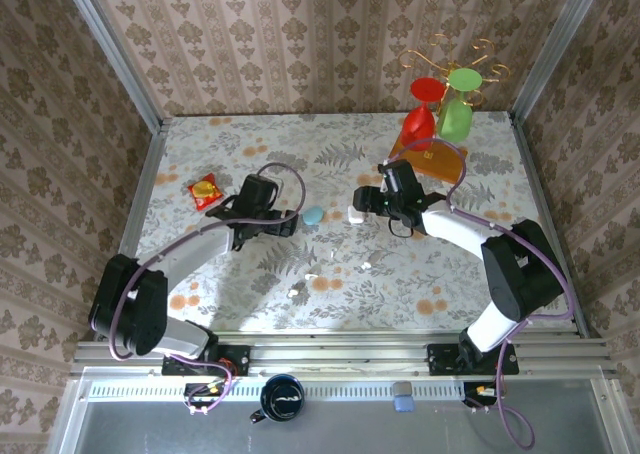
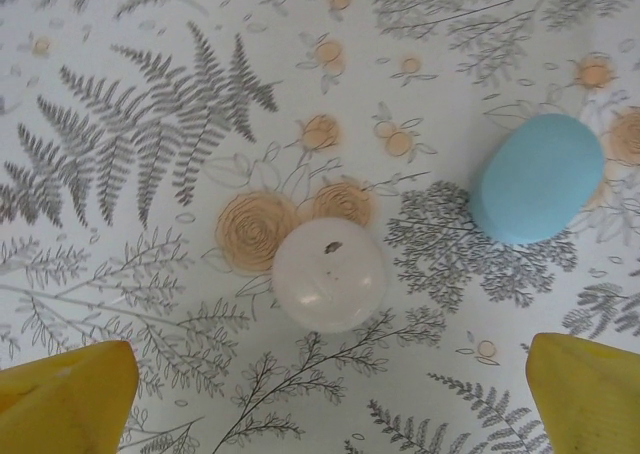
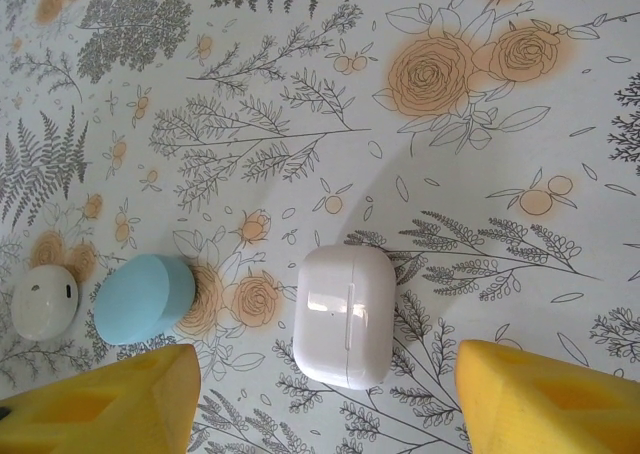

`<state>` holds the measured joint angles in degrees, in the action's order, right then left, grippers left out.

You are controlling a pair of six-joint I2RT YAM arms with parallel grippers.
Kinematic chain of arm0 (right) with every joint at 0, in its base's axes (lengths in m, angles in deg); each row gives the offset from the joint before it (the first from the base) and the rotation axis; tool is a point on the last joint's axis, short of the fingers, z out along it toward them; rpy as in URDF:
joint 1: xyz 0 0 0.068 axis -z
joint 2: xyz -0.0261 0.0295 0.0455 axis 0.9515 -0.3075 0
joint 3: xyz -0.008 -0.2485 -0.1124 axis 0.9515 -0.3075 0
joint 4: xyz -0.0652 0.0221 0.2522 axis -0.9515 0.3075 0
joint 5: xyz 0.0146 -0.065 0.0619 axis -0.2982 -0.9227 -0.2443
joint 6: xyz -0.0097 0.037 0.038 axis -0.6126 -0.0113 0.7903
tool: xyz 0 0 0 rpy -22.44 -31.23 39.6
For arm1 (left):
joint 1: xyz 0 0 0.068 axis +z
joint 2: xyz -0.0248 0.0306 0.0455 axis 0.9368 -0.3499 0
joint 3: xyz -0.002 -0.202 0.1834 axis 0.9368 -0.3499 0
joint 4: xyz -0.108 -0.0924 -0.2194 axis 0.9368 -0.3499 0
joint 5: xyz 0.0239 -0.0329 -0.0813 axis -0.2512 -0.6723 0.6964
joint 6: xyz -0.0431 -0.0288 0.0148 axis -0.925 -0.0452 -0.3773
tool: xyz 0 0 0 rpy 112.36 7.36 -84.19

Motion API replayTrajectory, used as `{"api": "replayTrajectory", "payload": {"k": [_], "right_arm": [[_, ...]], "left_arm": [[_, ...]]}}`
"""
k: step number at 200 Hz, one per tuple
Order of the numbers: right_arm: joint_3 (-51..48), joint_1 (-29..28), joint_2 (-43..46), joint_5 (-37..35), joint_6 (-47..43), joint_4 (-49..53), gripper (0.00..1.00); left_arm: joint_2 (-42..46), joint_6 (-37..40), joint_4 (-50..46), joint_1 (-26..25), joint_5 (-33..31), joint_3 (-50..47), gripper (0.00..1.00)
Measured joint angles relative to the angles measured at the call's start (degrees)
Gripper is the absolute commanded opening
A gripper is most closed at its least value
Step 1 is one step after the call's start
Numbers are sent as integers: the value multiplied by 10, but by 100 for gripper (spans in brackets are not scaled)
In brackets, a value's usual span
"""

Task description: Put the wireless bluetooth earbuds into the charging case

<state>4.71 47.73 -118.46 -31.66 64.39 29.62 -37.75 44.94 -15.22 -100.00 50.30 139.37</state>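
Bench [image 1: 250,144]: pale covering printed with grey ferns and orange roses, evenly lit, with soft shadows. Back wall [image 1: 330,44], left wall [image 1: 50,154] and right wall [image 1: 590,144]: beige damask wallpaper, met at the corners by bare metal posts [image 1: 110,49]. Near edge: slotted aluminium rail [image 1: 340,352].

Bright, even overhead light; soft faint shadows; wrist views sharp, little glare.

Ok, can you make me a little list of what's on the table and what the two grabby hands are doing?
blue case: between round white case and squarish white case
left gripper: open, pointing at the round white case, holding nothing
right gripper: open, by the squarish white case, holding nothing
small white bits: a few, loose nearer the arms, too small to name
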Motion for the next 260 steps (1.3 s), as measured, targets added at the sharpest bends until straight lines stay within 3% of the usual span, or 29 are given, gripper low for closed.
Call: {"api": "replayTrajectory", "payload": {"k": [89, 154, 203, 260], "right_arm": [[0, 2, 0, 0, -20, 1, 70], [0, 4, -1, 0, -28, 5, 70], [0, 4, -10, 1, -30, 14, 70], [6, 5, -10, 1, -30, 23, 70]], "left_arm": [[-179, -231, -160, 7, -26, 198, 93], [-256, -307, -213, 7, -24, 242, 84], [-280, -346, -204, 7, -10, 244, 75], [-289, -361, -181, 10, 14, 242, 70]]}}
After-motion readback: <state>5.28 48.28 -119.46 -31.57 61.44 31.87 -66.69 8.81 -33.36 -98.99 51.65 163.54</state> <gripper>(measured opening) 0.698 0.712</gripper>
